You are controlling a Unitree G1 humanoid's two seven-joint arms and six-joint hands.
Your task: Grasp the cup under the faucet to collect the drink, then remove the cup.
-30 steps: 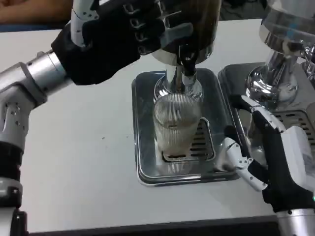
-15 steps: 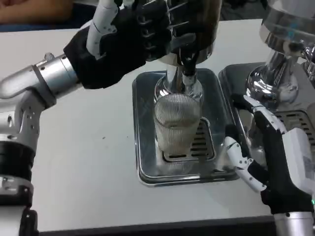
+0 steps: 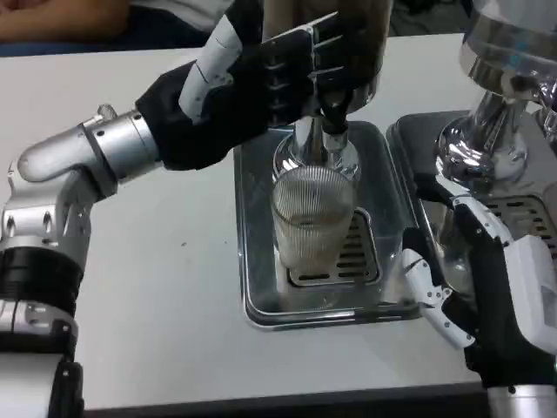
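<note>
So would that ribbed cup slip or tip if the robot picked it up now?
The cup looks like clear ribbed plastic or glass, so probably stiff, and the ribs may help the grip. It is tall with drink inside, so it may tip or slosh if it is jerked off the tray.

The left hand (image 3: 261,83) has moved to the right a little and now lies with its fingers (image 3: 300,65) against the dispenser body (image 3: 339,43), just above the tap (image 3: 332,122); a second ago it was already close to it. The right hand (image 3: 474,287) has stayed about where it was, by the drip tray (image 3: 252,261).
</note>
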